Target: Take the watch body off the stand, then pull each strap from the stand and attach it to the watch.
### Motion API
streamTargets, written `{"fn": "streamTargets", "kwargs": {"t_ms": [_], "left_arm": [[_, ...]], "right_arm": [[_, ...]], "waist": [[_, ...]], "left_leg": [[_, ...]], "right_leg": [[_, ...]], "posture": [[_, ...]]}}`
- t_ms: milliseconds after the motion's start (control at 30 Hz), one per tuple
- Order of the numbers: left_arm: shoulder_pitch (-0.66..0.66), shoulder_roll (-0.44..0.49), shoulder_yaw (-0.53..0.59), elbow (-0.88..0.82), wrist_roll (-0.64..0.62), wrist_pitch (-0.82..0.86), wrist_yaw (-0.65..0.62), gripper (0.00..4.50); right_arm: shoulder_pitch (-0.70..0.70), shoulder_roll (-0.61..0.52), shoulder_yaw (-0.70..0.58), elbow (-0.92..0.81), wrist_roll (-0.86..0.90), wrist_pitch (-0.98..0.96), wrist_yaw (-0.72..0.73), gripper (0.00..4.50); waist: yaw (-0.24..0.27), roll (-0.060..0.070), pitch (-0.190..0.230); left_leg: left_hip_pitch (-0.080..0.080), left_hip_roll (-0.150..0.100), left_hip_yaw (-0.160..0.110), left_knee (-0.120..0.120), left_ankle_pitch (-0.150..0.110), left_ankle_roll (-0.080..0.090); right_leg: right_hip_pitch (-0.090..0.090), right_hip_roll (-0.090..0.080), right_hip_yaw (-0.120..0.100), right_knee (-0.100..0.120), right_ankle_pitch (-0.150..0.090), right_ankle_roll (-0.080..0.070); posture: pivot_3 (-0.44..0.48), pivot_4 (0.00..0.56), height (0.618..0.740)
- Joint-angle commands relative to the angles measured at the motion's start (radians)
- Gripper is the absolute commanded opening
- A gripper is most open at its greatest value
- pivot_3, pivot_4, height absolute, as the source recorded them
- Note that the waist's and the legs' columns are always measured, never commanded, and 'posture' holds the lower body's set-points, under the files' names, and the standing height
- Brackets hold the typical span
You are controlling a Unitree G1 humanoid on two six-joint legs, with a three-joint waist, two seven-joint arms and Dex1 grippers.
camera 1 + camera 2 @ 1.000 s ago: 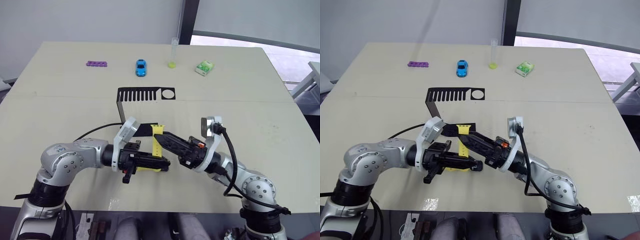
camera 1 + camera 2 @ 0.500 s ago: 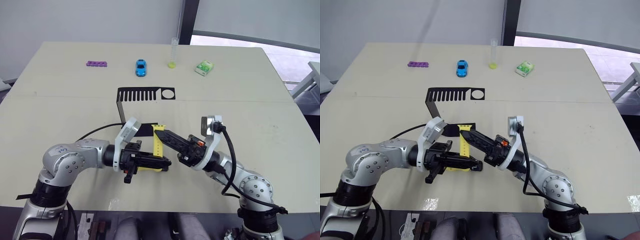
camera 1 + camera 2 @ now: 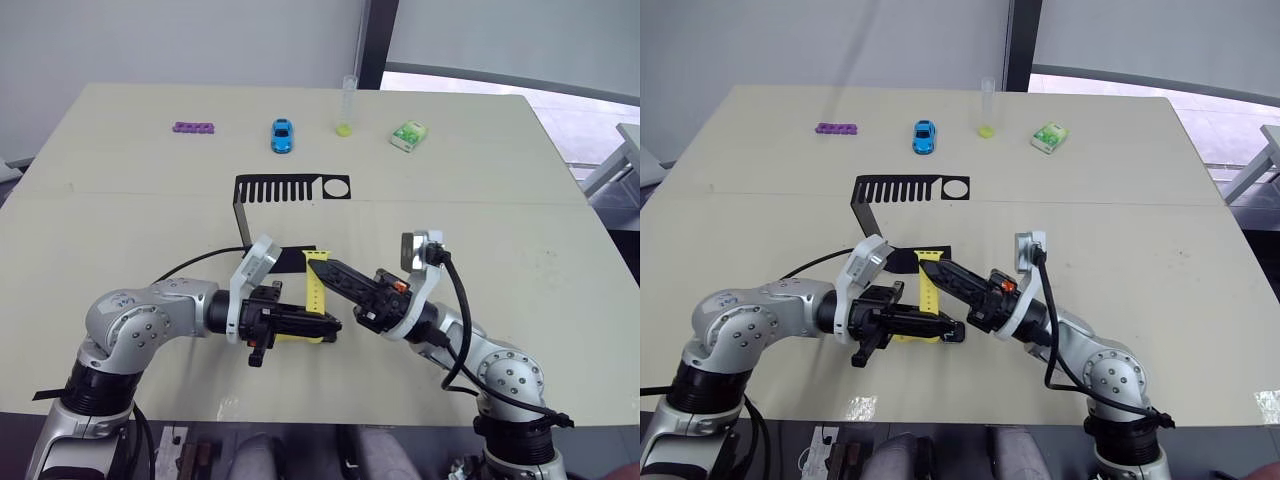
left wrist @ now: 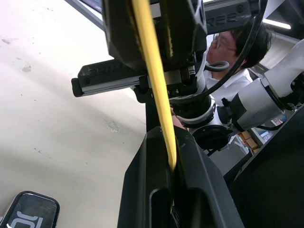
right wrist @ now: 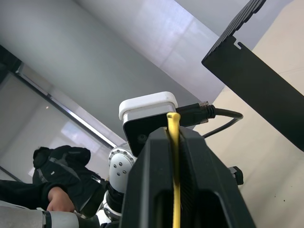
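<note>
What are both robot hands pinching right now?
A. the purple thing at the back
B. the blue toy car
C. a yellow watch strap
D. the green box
C: the yellow strap runs between the left gripper and the right gripper, and each wrist view shows it clamped between that gripper's fingers, in front of the stand.

The stand (image 3: 290, 190) sits mid-desk (image 3: 520, 200). Behind it, along the far edge, lie a bead strip (image 3: 192, 127), toy car (image 3: 282, 134), tube (image 3: 346, 108) and small packet (image 3: 408, 135), left to right. A strap (image 3: 315, 290) stands just before the stand.
</note>
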Motion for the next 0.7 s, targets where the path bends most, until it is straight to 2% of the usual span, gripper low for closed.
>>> {"fn": "streamTargets", "kwargs": {"t_ms": [33, 400, 500, 567, 633, 700], "left_arm": [[0.009, -0.007, 0.008, -0.037, 0.000, -0.020, -0.003, 0.00], [0.027, -0.014, 0.026, -0.049, -0.014, -0.029, 0.005, 0.00], [0.034, -0.025, 0.042, -0.060, -0.004, -0.059, 0.014, 0.94], [0.045, -0.028, 0.061, -0.072, 0.013, -0.098, 0.014, 1.89], [0.052, -0.032, 0.087, -0.071, 0.004, -0.118, 0.013, 3.09], [0.059, -0.026, 0.100, -0.066, 0.012, -0.141, 0.002, 3.91]], "right_arm": [[-0.005, 0.008, -0.001, -0.021, 0.019, -0.008, 0.017, 0.22], [-0.008, 0.007, -0.005, -0.017, 0.025, -0.006, 0.025, 0.22], [-0.012, 0.002, -0.010, -0.019, 0.024, -0.008, 0.029, 0.00], [-0.018, -0.009, -0.018, -0.019, 0.023, -0.007, 0.039, 0.00], [-0.024, -0.020, -0.028, -0.016, 0.030, -0.005, 0.044, 0.00], [-0.030, -0.030, -0.036, -0.012, 0.035, -0.002, 0.053, 0.00]], "waist": [[0.000, 0.000, 0.000], [0.000, 0.000, 0.000], [0.000, 0.000, 0.000], [0.000, 0.000, 0.000], [-0.001, 0.000, 0.000], [0.000, 0.000, 0.000]], "left_leg": [[0.000, 0.000, 0.000, 0.000, 0.000, 0.000], [0.000, 0.000, 0.000, 0.000, 0.000, 0.000], [0.000, 0.000, 0.000, 0.000, 0.000, 0.000], [0.000, 0.000, 0.000, 0.000, 0.000, 0.000], [0.000, 0.000, 0.000, 0.000, 0.000, 0.000], [0.000, 0.000, 0.000, 0.000, 0.000, 0.000]], "right_leg": [[0.000, 0.000, 0.000, 0.000, 0.000, 0.000], [0.000, 0.000, 0.000, 0.000, 0.000, 0.000], [0.000, 0.000, 0.000, 0.000, 0.000, 0.000], [0.000, 0.000, 0.000, 0.000, 0.000, 0.000], [0.000, 0.000, 0.000, 0.000, 0.000, 0.000], [0.000, 0.000, 0.000, 0.000, 0.000, 0.000]], "posture": [[0.000, 0.150, 0.740], [0.000, 0.150, 0.740], [0.000, 0.150, 0.740], [0.000, 0.150, 0.740], [0.000, 0.150, 0.740], [0.000, 0.150, 0.740]]}}
